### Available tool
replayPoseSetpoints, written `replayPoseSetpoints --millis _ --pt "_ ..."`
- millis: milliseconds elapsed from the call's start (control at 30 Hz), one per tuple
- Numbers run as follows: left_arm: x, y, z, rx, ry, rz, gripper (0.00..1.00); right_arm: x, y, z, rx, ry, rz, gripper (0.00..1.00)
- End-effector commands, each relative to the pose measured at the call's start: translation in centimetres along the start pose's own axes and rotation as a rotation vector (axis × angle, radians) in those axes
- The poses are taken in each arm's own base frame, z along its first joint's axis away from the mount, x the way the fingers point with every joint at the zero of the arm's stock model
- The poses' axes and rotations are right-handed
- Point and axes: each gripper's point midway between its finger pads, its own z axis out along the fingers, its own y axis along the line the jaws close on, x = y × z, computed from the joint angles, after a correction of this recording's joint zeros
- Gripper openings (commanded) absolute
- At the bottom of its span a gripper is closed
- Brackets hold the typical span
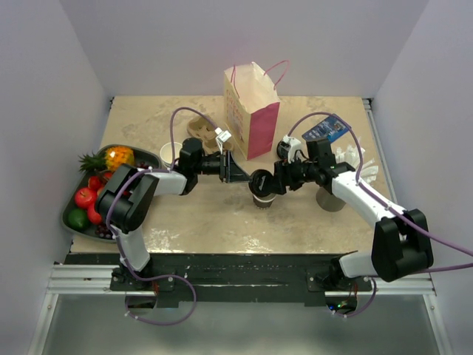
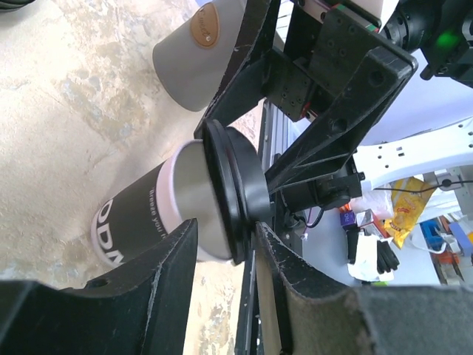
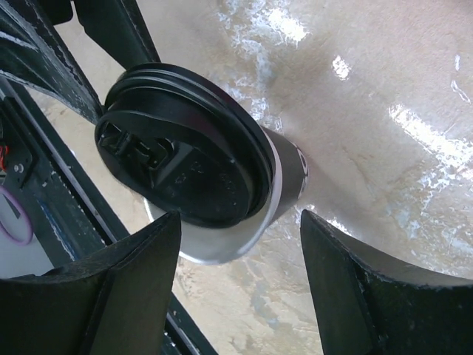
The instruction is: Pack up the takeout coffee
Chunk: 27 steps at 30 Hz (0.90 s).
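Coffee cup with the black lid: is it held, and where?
Can't tell. The left gripper straddles the edge of the paper coffee cup's loose black lid, contact unclear; the right gripper stands open around it.

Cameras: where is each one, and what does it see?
Top: above and behind, looking down on the table; left arm and right arm show.
Left wrist: on the left arm, facing the coffee cup side-on; left claw shows.
Right wrist: on the right arm, facing its black lid; right claw shows.
All share the cup.
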Motion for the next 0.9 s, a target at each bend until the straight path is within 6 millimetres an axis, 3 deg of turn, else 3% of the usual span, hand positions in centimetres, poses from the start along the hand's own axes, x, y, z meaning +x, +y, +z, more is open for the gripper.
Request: replayPoseSetpoints --millis 0,867 --pt "-0.9 -0.6 -0.4 -0.005 -0.019 0.067 0.42 -2.6 0.9 0.1 -0.037 -0.064 -0.019 0.69" --pt "-0.2 0.5 -0.3 -0.035 0.017 0.122 0.44 -3.4 1.5 -0.1 -0.062 -0.063 0.000 0.68"
